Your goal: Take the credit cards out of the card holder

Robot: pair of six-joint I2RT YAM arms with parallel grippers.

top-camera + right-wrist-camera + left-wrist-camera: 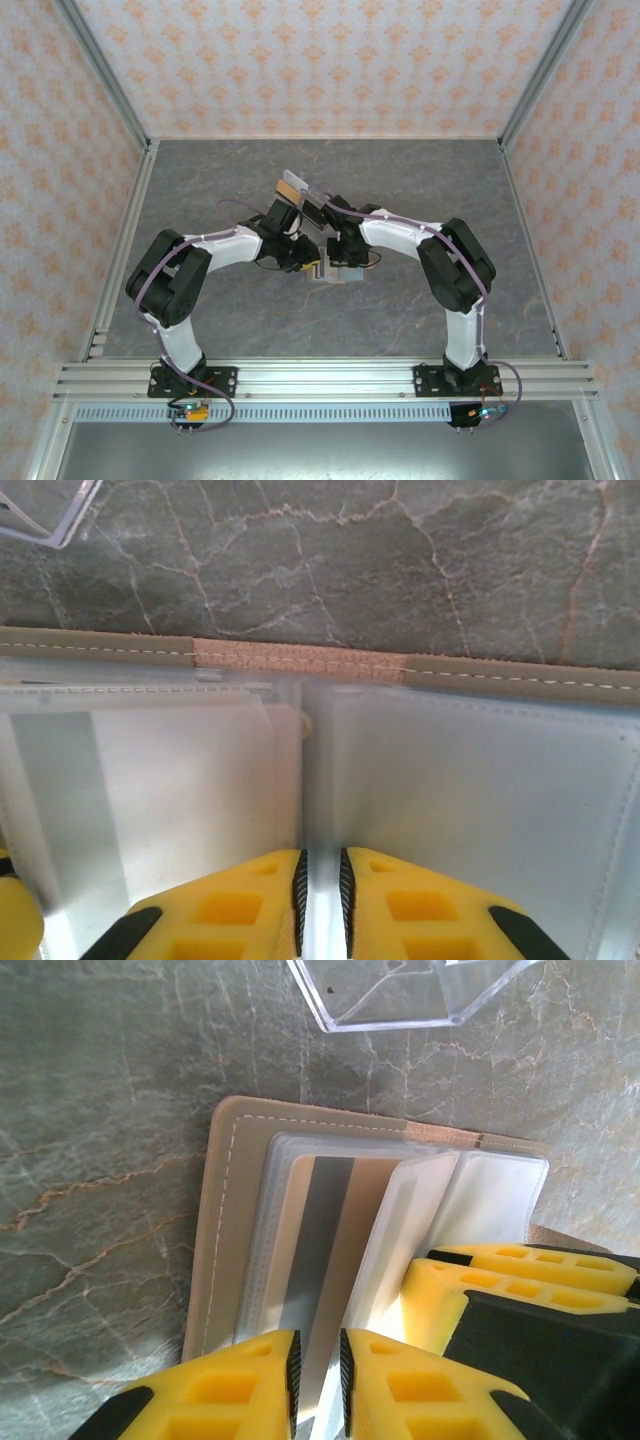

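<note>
The card holder [222,1230] is a tan stitched booklet with clear plastic sleeves, lying open on the table under both grippers [335,276]. One credit card [330,1215], cream with a grey stripe, sits in a sleeve on its left half. My left gripper [317,1348] hovers at that card's near end with its jaws a narrow gap apart, the stripe showing between them. My right gripper [320,860] is shut on an upright clear sleeve leaf at the holder's spine [300,660]. Its yellow fingers [520,1280] show in the left wrist view.
A clear plastic tray [400,995] lies just beyond the holder on the grey marble table [200,190], and a tan piece shows by it [292,186]. Aluminium frame rails [320,378] and patterned walls enclose the table.
</note>
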